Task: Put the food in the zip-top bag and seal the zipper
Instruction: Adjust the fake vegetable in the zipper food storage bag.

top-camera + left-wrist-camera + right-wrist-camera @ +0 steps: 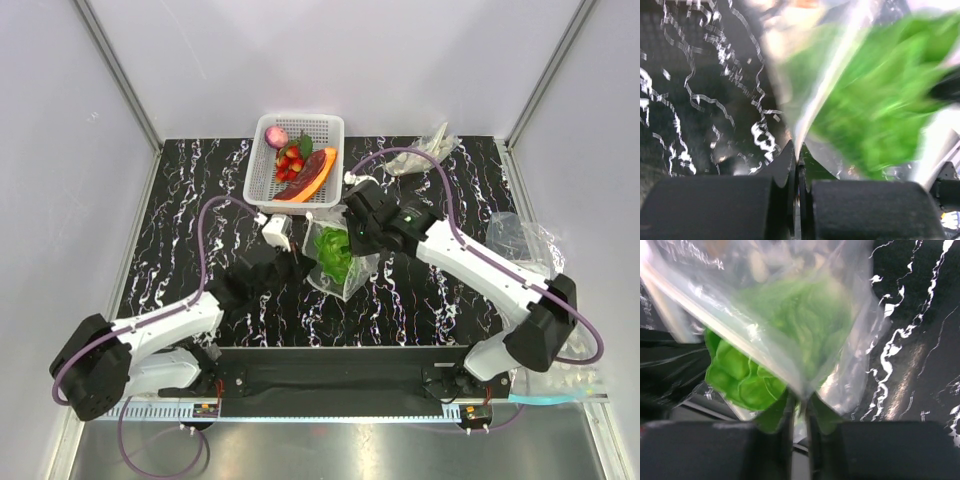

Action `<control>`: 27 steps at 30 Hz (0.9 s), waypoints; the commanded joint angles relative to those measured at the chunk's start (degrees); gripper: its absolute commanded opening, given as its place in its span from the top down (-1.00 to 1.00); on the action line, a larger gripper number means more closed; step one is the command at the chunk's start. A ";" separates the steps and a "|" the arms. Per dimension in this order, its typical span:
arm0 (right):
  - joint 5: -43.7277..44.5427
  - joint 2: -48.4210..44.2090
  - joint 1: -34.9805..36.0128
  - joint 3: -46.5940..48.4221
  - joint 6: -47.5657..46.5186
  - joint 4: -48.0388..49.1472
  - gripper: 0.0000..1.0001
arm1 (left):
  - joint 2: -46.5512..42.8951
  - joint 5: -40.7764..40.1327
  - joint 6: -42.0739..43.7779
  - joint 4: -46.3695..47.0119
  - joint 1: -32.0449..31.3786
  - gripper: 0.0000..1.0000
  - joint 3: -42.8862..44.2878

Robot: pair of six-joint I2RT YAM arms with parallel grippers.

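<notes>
Left pincer (pixel 799 167) clenched, jaws pressed flat together on a thin edge of the bag (pixel 350 287), with film running straight up out of them. Right pincer (pixel 800 409) is nipped on the bag's other side, only a hairline slit between its jaws with film in it, so it is grasping the bag too. Bag is held between the two pincers above the table (pixel 180 230); can't tell if its bottom touches the table. Lettuce (pixel 333 252) is inside the bag, just ahead of both pincers. In right wrist view a lobe of lettuce shows sharper, left of the jaws; outside the film or behind a thinner layer, can't tell. Both wrist views are blurred, and the zipper can't be picked out from the film. Rest of the food sits in the basket (pixel 322 128), beyond both pincers at the far side: bulb (pixel 277 137), berries (pixel 290 162), dark-red piece (pixel 310 170), orange piece (pixel 320 182). Crumpled clear plastic (pixel 425 155) lies beyond the right pincer. A second clear bag (pixel 520 240) is out to the right, partly hidden by the arm.
</notes>
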 commanded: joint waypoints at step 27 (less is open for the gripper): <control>12.90 1.86 -0.49 2.48 -3.04 -2.74 0.05 | 0.59 5.22 4.92 -17.20 0.46 1.00 15.49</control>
